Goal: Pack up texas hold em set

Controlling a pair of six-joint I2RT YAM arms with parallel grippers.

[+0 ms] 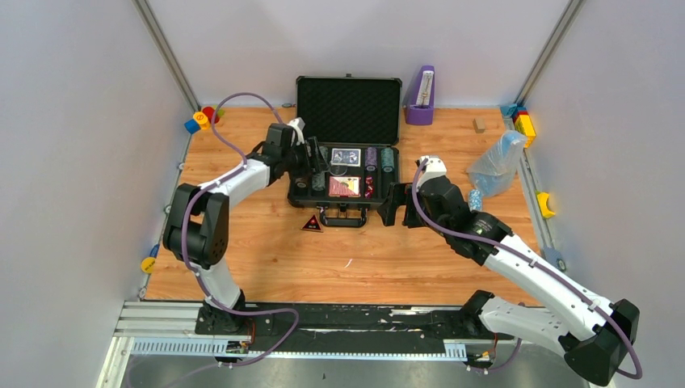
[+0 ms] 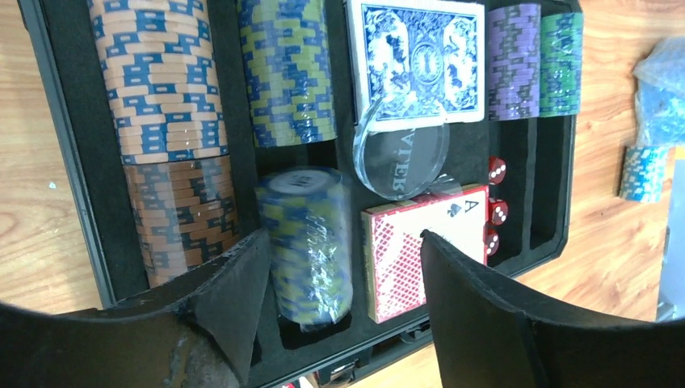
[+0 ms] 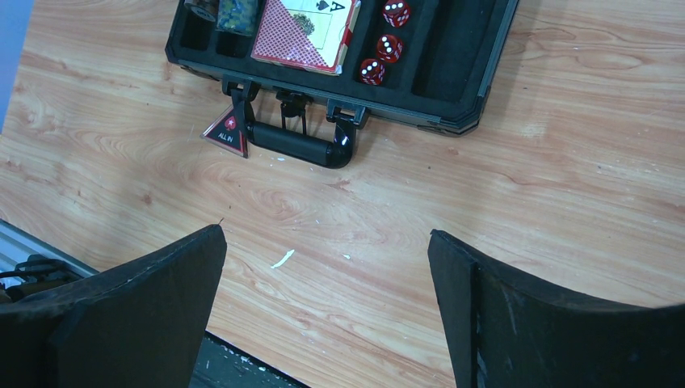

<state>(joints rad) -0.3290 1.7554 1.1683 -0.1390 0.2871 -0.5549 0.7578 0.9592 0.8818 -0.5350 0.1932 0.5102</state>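
On the far middle of the table (image 1: 266,259), the open black case (image 3: 420,115) lies long axis left to right, lid (image 1: 349,109) upright at the back, handle (image 3: 295,145) toward the arms. The left gripper (image 2: 343,250) hangs over its left slots, jaws parted either side of a wrapped chip roll (image 2: 311,234) tilted on end, not clamping it; the right gripper (image 3: 327,250) gapes wide, empty, over the table nearby.

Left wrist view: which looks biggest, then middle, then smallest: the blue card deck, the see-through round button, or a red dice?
1. blue patterned card deck
2. clear round plastic button
3. small red die
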